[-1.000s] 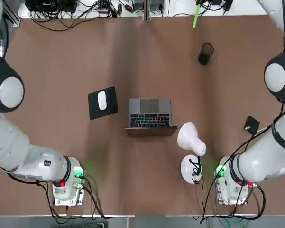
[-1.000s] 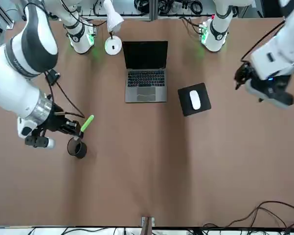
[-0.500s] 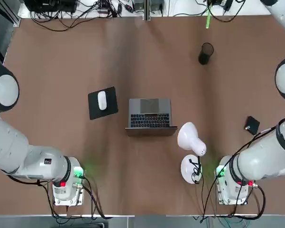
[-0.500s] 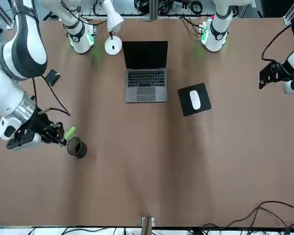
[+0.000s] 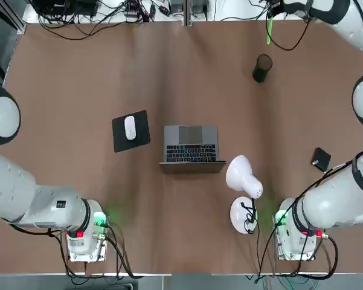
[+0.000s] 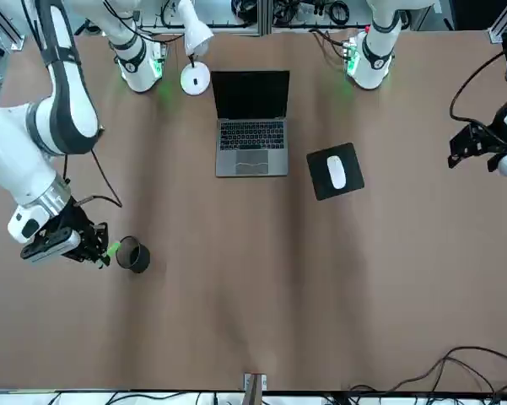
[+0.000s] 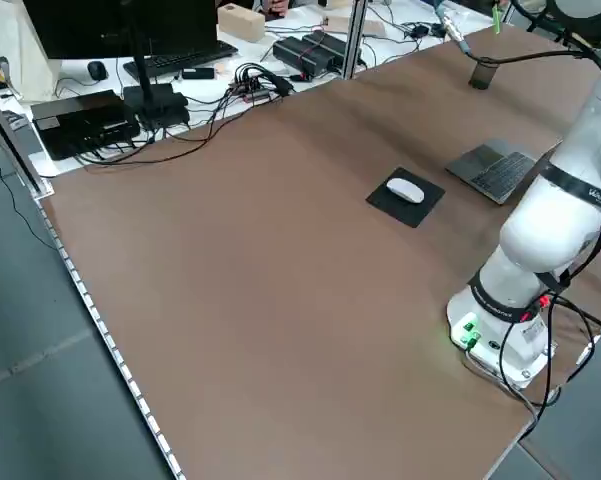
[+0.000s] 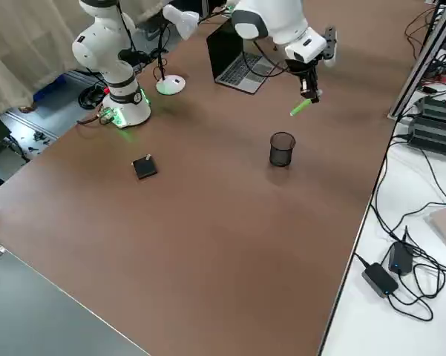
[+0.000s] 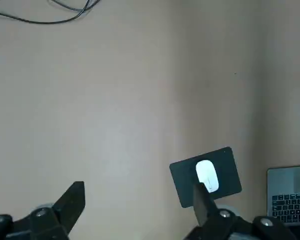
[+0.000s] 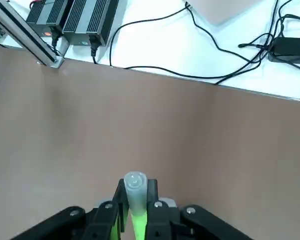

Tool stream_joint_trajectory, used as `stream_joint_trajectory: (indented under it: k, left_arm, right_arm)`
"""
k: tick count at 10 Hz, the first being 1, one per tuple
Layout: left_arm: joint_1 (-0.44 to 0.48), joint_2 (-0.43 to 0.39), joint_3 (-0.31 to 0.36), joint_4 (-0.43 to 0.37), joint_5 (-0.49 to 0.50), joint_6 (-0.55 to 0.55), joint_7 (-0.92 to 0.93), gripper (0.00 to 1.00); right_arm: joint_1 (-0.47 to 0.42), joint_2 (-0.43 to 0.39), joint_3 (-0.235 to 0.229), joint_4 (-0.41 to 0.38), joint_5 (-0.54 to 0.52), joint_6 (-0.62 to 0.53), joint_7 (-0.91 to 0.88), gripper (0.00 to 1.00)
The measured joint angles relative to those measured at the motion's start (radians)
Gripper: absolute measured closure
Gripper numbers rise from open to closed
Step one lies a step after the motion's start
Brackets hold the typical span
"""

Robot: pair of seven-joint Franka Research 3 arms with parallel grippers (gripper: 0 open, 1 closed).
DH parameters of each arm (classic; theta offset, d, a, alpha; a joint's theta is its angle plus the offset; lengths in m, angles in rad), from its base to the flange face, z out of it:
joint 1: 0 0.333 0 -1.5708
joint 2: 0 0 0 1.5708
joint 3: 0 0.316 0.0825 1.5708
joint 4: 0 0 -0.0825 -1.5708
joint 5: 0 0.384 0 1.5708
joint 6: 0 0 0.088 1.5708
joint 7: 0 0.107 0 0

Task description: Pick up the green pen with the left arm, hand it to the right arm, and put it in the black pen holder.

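right claw (image 8: pixel 309 94) clenched on green pen (image 8: pixel 300 107) above black pen holder (image 8: pixel 281 150); left claw (image 9: pixel 135 210) released, empty

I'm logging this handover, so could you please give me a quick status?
Right hand shut on green pen, held above the table near black pen holder. Left hand open, empty, off to the side. Nothing blocking the holder.

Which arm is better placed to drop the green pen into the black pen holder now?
The right. The right gripper is already shut on the green pen and hangs above the table near the black pen holder. The left gripper is open, empty and far across the table.
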Motion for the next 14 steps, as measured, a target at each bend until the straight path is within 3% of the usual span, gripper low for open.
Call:
stream_joint_trajectory:
  k: [4, 7, 14]
  left_arm:
    - [0.005, -0.102, -0.013, -0.144, -0.023, 0.061, -0.034, 0.05]
    - [0.052, -0.104, -0.066, -0.157, -0.03, 0.069, -0.05, 0.05]
    - [0.053, -0.104, -0.065, -0.161, -0.03, 0.071, -0.05, 0.05]
  right_arm:
    - [0.0, 0.025, 0.004, -0.07, 0.0, 0.12, -0.01, 0.81]
    - [0.0, 0.056, 0.004, -0.083, 0.0, 0.139, -0.013, 0.81]
    - [0.0, 0.121, 0.005, -0.103, 0.0, 0.19, -0.016, 0.82]
